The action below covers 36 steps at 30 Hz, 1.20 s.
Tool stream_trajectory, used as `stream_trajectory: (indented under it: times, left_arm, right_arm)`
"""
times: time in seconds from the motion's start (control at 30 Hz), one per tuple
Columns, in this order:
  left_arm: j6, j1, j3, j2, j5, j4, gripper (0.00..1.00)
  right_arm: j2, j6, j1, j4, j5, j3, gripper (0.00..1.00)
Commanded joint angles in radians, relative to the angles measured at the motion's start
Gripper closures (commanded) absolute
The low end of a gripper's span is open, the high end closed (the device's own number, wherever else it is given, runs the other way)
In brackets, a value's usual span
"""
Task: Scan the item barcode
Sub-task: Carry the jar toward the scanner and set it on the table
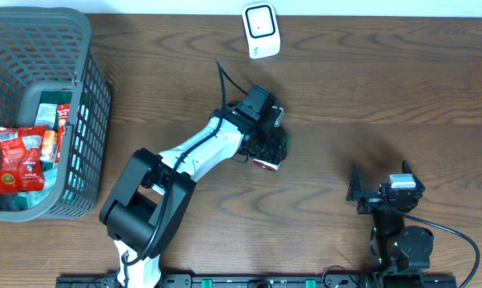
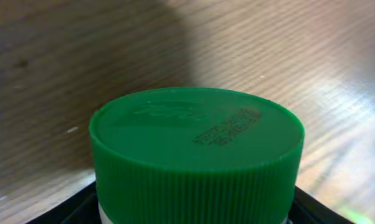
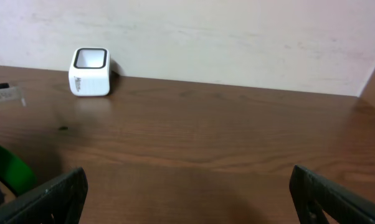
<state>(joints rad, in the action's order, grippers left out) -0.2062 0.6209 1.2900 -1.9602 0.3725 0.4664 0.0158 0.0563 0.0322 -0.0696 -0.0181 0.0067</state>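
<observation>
Near mid-frame overhead, left jaws open around the green-capped bottle (image 2: 197, 149), well apart from the white scanner (image 1: 261, 30) at upper centre; right jaws gape empty. A barcode turned away could spoil the scan.

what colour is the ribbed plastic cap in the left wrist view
The ribbed plastic cap is green, clearest from the left wrist.

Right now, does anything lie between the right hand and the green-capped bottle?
No, just bare tabletop between the right hand and the green-capped bottle, seen in the overhead view.
</observation>
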Motion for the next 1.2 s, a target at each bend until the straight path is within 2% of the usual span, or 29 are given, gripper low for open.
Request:
stream_trajectory:
  times: [0.0, 0.1, 0.37, 0.47, 0.63, 0.73, 0.83, 1.17]
  left_arm:
    - [0.001, 0.029, 0.004, 0.006, -0.120, -0.010, 0.28]
    - [-0.008, 0.057, 0.004, 0.006, -0.203, -0.009, 0.28]
    - [-0.224, 0.126, 0.004, 0.006, -0.467, -0.005, 0.28]
    - [-0.277, 0.127, 0.004, 0.006, -0.475, -0.004, 0.28]
    - [-0.290, 0.128, 0.004, 0.006, -0.470, -0.004, 0.25]
    - [-0.290, 0.128, 0.004, 0.006, -0.467, -0.004, 0.13]
    - [-0.289, 0.128, 0.004, 0.006, -0.467, -0.004, 0.06]
    - [-0.273, 0.127, 0.021, 0.017, -0.471, -0.001, 0.04]
  right_arm:
    - [-0.003, 0.009, 0.000, -0.003, 0.001, -0.001, 0.01]
    - [-0.003, 0.009, 0.000, -0.003, 0.001, -0.001, 0.01]
    - [-0.003, 0.009, 0.000, -0.003, 0.001, -0.001, 0.01]
    - [-0.003, 0.009, 0.000, -0.003, 0.001, -0.001, 0.01]
    - [-0.003, 0.009, 0.000, -0.003, 0.001, -0.001, 0.01]
    - [-0.003, 0.009, 0.000, -0.003, 0.001, -0.001, 0.01]
    - [-0.003, 0.009, 0.000, -0.003, 0.001, -0.001, 0.01]
    - [-0.003, 0.009, 0.000, -0.003, 0.001, -0.001, 0.01]
